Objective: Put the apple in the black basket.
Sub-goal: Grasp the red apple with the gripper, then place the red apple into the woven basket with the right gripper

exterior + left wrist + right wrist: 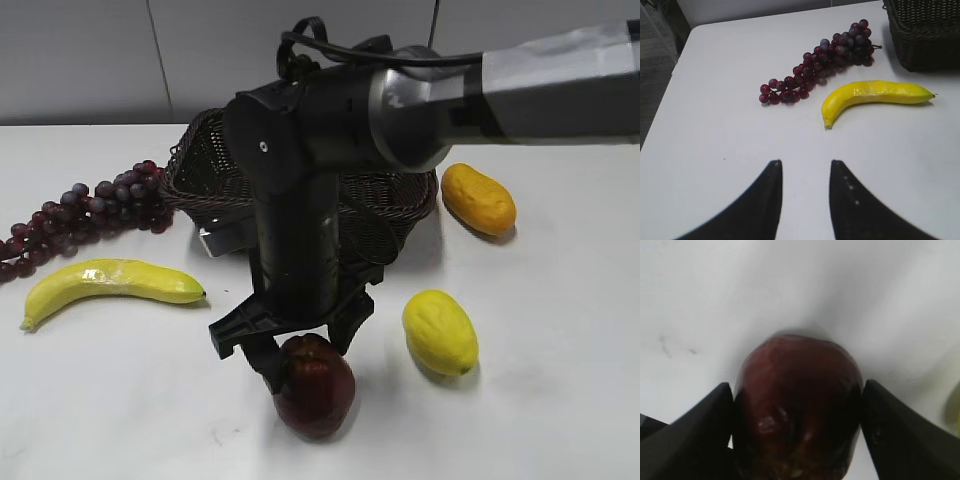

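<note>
The dark red apple (318, 395) sits at the front of the white table, and it fills the right wrist view (797, 400). My right gripper (305, 355) comes down on it from above, and its two black fingers (797, 386) press against the apple's left and right sides. The black basket (200, 150) stands behind the right arm, mostly hidden by it; its corner also shows in the left wrist view (925, 35). My left gripper (805, 162) is open and empty over bare table, out of the exterior view.
Purple grapes (90, 210) (820, 60) and a banana (110, 282) (875, 95) lie left of the basket. A yellow lemon (440, 330) lies just right of the apple. An orange-yellow fruit (478, 198) lies right of the basket.
</note>
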